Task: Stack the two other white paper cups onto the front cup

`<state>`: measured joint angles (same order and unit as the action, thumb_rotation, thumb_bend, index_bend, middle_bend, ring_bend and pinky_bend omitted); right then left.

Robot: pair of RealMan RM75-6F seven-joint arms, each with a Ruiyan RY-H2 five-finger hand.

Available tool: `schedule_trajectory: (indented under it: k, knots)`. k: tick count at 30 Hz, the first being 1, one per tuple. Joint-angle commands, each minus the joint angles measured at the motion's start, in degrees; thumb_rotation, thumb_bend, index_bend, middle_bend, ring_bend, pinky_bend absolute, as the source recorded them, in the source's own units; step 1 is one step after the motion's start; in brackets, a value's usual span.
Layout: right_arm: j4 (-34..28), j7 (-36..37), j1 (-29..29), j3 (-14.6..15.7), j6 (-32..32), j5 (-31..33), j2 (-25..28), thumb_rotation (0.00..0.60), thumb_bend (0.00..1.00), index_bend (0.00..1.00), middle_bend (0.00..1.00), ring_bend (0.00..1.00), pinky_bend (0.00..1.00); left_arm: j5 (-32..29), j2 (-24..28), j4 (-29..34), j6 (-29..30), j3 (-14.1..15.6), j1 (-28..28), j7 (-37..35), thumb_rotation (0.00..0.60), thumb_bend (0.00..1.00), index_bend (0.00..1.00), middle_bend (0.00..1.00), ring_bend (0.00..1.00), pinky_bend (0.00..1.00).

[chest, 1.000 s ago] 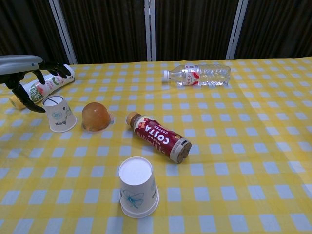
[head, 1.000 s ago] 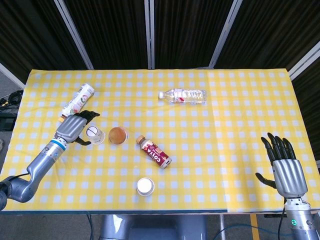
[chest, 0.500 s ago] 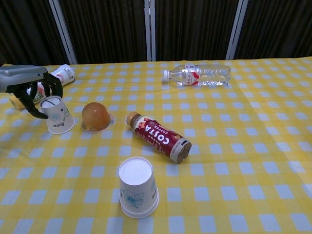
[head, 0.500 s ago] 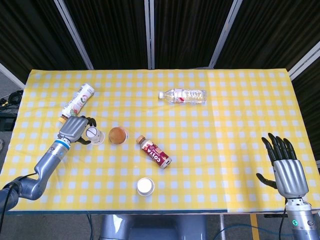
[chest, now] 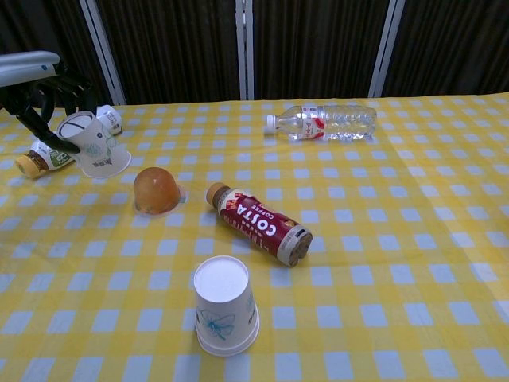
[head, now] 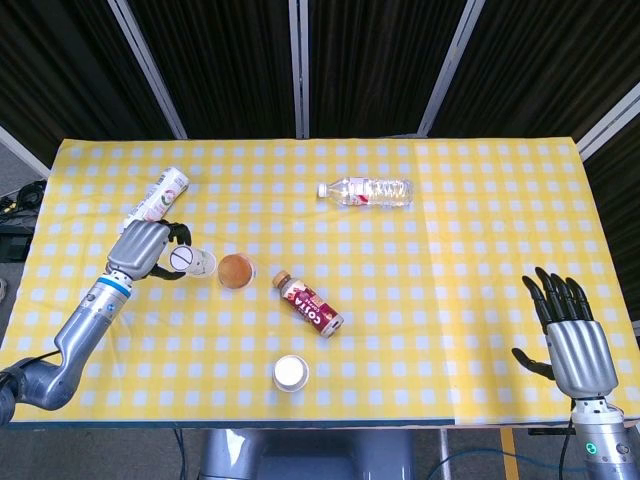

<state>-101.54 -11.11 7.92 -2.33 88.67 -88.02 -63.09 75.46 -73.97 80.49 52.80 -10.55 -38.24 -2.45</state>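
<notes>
The left hand (chest: 44, 103) grips an upturned white paper cup (chest: 94, 143), tilted and lifted off the yellow checked worktop (head: 460, 220). Just behind the hand lies a green-labelled bottle (head: 157, 200); beside the cup sits an orange dome (chest: 156, 190), then a Costa coffee bottle (chest: 259, 224). Further toward the robot stands the front cup (chest: 225, 305), upside down. The right hand (head: 574, 340) hovers far off, fingers spread, holding nothing.

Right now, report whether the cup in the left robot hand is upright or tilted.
Tilted: the white paper cup in the left robot hand leans, base up, off the table.
</notes>
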Motion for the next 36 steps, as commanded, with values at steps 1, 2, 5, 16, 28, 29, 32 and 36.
schedule_trajectory:
  k: [1, 2, 5, 16, 28, 29, 32, 36]
  knots:
    - [-0.1, -0.1, -0.1, -0.2, 0.1, -0.2, 0.0, 0.6, 0.0, 0.0, 0.0, 0.0, 0.0, 3.4, 4.4, 7.5, 3.0, -0.1, 1.1, -2.1, 0.6, 0.14, 0.51, 0.49, 0.43, 0.56]
    - [-0.1, -0.1, -0.2, -0.2, 0.1, -0.2, 0.0, 0.6, 0.0, 0.0, 0.0, 0.0, 0.0, 4.3, 5.1, 9.1, 3.3, 0.1, 1.1, -2.3, 0.6, 0.13, 0.51, 0.48, 0.43, 0.56]
    - [0.0, -0.1, -0.4, -0.4, 0.1, -0.3, 0.0, 0.6, 0.0, 0.0, 0.0, 0.0, 0.0, 8.2, 6.9, 14.1, 3.7, 1.3, 0.9, -4.1, 0.6, 0.12, 0.51, 0.48, 0.43, 0.56]
    - [0.0, -0.3, -1.0, -0.7, 0.2, -0.8, -0.1, 0.6, 0.0, 0.0, 0.0, 0.0, 0.0, 16.7, 8.0, 22.7, -0.4, 5.0, -3.0, -5.6, 0.6, 0.09, 0.51, 0.48, 0.43, 0.56]
    - [0.2, -0.3, -1.3, -1.2, 0.1, -0.7, -0.1, 0.6, 0.0, 0.0, 0.0, 0.0, 0.0, 16.3, 5.3, 25.5, -5.0, 5.2, -6.8, -0.6, 0.6, 0.07, 0.52, 0.48, 0.43, 0.55]
    - [0.3, -0.3, -1.3, -1.2, 0.0, -0.7, -0.1, 0.6, 0.0, 0.0, 0.0, 0.0, 0.0, 16.2, 5.2, 25.8, -5.1, 5.2, -7.0, 0.0, 0.6, 0.07, 0.52, 0.48, 0.43, 0.55]
    - [0.3, -0.2, -1.3, -1.4, 0.0, -0.7, -0.1, 0.6, 0.0, 0.0, 0.0, 0.0, 0.0, 16.0, 5.3, 26.3, -5.3, 5.4, -7.3, 0.7, 0.6, 0.07, 0.52, 0.48, 0.43, 0.56]
    - [0.3, -0.2, -1.4, -1.5, 0.0, -0.7, -0.1, 0.6, 0.0, 0.0, 0.0, 0.0, 0.0, 16.6, 5.9, 27.1, -5.1, 5.7, -7.5, 1.0, 0.6, 0.07, 0.52, 0.48, 0.43, 0.56]
